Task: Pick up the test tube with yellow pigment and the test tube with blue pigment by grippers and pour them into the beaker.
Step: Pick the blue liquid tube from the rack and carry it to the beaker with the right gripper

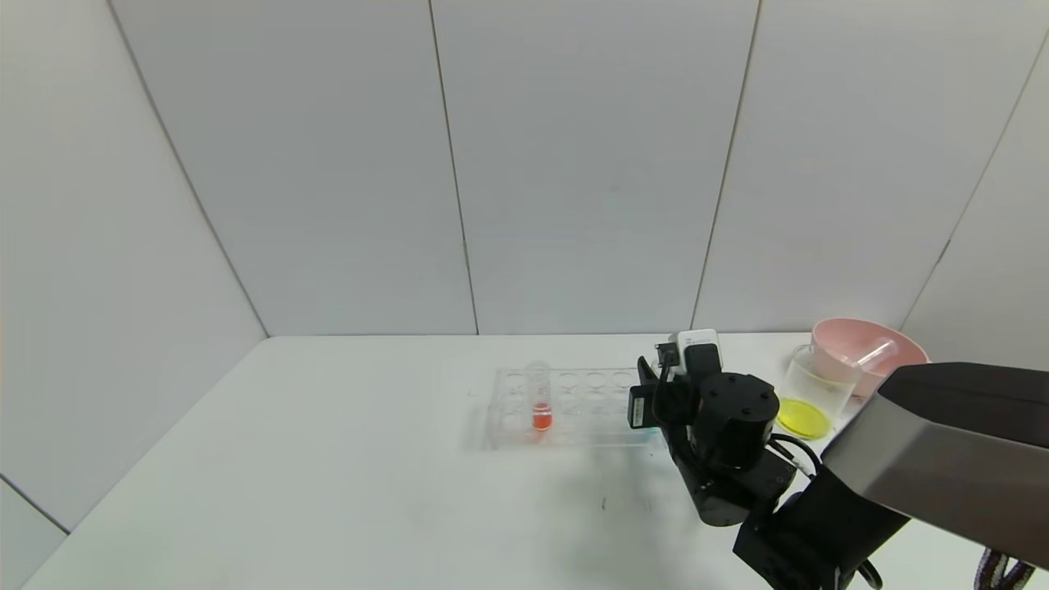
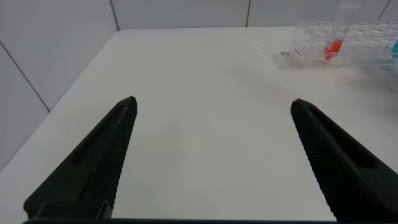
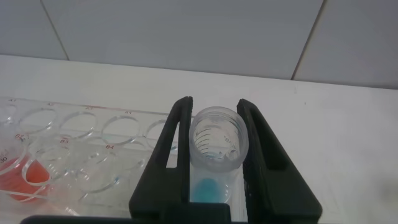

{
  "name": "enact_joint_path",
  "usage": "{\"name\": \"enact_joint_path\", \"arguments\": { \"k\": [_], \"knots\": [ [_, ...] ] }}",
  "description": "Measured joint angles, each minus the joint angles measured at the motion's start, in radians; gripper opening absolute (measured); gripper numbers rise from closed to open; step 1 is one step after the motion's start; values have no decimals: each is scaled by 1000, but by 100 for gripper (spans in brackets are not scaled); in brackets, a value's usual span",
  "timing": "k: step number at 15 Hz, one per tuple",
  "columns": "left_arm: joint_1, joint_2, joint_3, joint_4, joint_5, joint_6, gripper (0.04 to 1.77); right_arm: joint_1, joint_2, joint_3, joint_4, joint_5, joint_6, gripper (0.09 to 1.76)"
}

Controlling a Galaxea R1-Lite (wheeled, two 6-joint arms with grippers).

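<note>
My right gripper [image 3: 215, 102] is shut on the test tube with blue pigment [image 3: 216, 146], one finger on each side just below its rim. The tube stands upright in the clear rack [image 1: 574, 406] at its right end, blue liquid at its bottom. In the head view the bulky wrist covers the right gripper [image 1: 653, 406] and the tube. The beaker [image 1: 815, 385] stands right of the rack with yellow liquid in its bottom. The test tube that held yellow pigment lies empty in the pink bowl. My left gripper [image 2: 212, 106] hangs open over bare table, left of the rack [image 2: 373, 37].
An orange-red liquid tube [image 1: 540, 401] stands in the rack's left part. A pink bowl [image 1: 897, 344] behind the beaker holds an empty clear tube [image 1: 873, 354]. White walls close the table at the back and left.
</note>
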Motion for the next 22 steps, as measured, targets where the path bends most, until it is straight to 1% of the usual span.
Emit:
{"name": "enact_joint_path", "arguments": {
  "k": [4, 8, 13, 22],
  "knots": [
    [0, 0, 0, 0, 0, 0, 176, 0, -13, -5, 1, -1, -19, 54],
    [0, 0, 0, 0, 0, 0, 176, 5, -68, -3, 14, 1, -66, 54],
    [0, 0, 0, 0, 0, 0, 176, 20, -163, -3, 97, -3, -74, 54],
    [0, 0, 0, 0, 0, 0, 176, 23, -217, 12, 103, 4, -74, 54]
  ]
}}
